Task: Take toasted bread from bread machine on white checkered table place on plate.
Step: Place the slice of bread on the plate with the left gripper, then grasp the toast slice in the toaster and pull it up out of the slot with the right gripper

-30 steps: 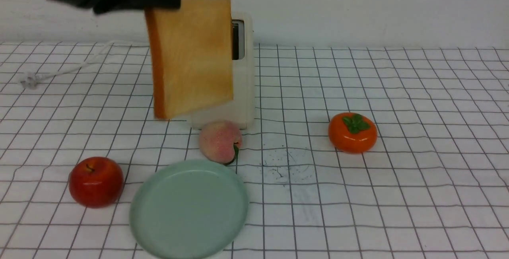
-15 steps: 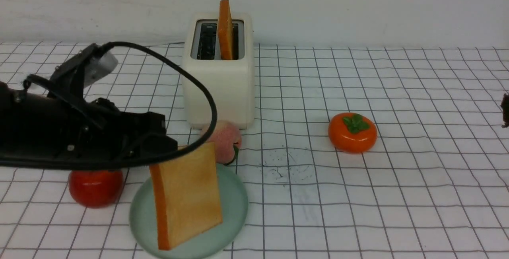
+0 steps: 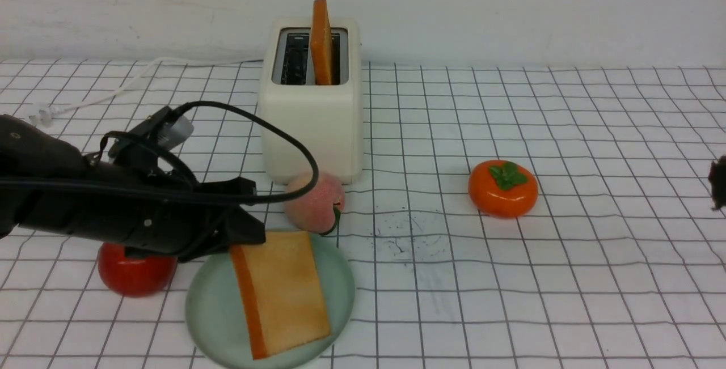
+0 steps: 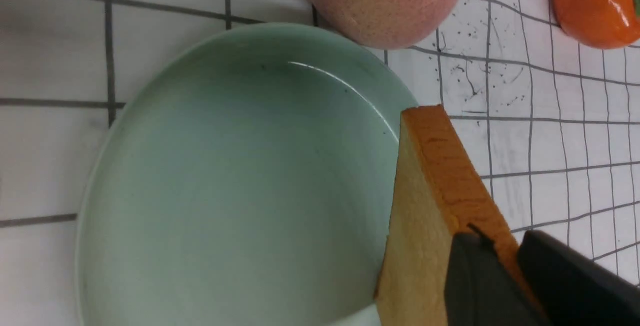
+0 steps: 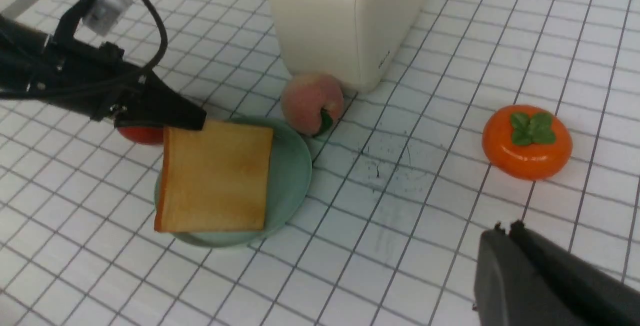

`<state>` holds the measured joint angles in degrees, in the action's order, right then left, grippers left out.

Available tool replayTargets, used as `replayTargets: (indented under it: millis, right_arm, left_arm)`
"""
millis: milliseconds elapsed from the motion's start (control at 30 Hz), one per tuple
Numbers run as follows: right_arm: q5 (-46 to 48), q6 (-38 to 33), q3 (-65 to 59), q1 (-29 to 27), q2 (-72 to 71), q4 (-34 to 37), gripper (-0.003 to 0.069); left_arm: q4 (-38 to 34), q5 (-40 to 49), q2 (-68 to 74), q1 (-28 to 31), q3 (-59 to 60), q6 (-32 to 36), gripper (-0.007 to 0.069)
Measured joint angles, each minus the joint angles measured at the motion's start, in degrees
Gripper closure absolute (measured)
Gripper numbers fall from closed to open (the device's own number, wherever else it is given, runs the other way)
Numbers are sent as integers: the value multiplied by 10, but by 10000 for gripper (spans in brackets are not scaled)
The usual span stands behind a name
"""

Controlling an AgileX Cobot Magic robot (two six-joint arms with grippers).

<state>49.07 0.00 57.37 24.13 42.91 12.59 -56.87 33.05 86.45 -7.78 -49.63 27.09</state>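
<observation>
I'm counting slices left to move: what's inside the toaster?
One toast slice stands upright in the right slot of the toaster, sticking out above. The left slot shows nothing; its dark inside looks empty.

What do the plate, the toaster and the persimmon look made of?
The plate: likely glazed ceramic, though melamine is possible; smooth mint surface with a curved glare line. The toaster: seemingly a cream plastic shell, satin, with soft rounded corners. The persimmon: glossy hard moulding, probably plastic or resin; sharp highlights, uniform orange.
</observation>
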Motion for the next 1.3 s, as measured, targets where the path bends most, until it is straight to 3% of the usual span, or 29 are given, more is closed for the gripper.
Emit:
replayTargets:
  millis: [133,333,800,867,967,1067,1100,1133,1300]
  right_arm:
    - [83,-15,0,0,0,10,660]
    - [134,-27,0,0,0,16,658]
    - [136,-40,0,0,0,48,655]
    - [136,-40,0,0,0,48,655]
    - [133,-40,0,0,0,48,655]
    - [119,-40,0,0,15,50,655]
    - [118,-40,0,0,17,51,655]
    - [113,-40,1,0,36,58,655]
    - [101,-72,28,3,131,107,655]
  left_arm:
    - [2,-1,3,0,0,1,354]
    - [2,-10,3,0,0,45,241]
    - [43,-97,-99,0,0,105,172]
    - [48,-103,-119,0,0,105,183]
    - [54,-108,-175,0,0,105,281]
    - [75,-75,-266,0,0,105,539]
    - [76,-73,-271,0,0,105,552]
    - [87,-50,-308,0,0,105,628]
    - [120,-4,-410,0,0,89,638]
